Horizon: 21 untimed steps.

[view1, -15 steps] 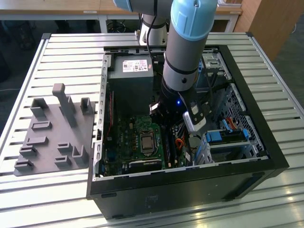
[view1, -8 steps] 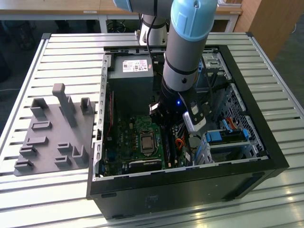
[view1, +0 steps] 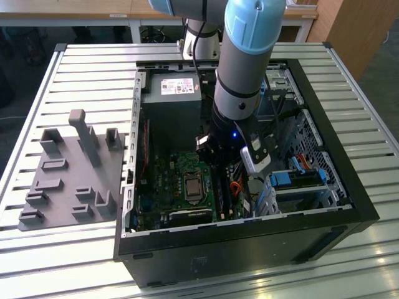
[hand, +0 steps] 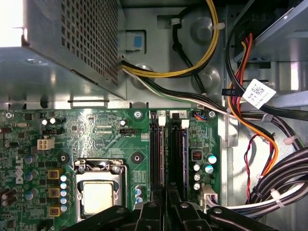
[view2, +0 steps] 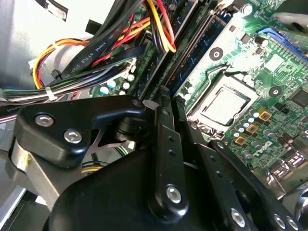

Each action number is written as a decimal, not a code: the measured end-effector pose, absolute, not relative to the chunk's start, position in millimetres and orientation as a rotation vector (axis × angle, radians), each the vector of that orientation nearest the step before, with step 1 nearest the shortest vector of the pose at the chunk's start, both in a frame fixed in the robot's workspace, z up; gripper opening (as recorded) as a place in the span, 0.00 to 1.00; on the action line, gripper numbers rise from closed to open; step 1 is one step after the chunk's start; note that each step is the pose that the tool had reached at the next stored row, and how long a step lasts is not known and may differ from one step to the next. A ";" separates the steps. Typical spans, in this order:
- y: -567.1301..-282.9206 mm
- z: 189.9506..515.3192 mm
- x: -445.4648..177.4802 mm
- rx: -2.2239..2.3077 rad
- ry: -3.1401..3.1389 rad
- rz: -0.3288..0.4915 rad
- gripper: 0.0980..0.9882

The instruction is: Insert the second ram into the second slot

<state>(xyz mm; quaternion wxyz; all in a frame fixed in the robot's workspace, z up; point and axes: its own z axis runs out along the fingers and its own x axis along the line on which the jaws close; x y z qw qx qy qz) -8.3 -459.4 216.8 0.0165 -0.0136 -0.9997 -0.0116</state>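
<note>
Your hand (hand: 166, 211) hangs over the motherboard's RAM slots (hand: 168, 154), fingers nearly together. I can't tell if they pinch the second ram; judge alignment first.

Arm (view1: 240, 68): you have it reaching steeply down from above, grey tube with pale blue joint caps.
Wrist (view1: 227, 134): low, pointing down.
Gripper (hand: 166, 204): your black fingers (view2: 166, 144) sit close together, nearly parallel.
</note>
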 end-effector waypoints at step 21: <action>-459.4 220.0 -7.6 -0.040 -3.107 -0.040 0.19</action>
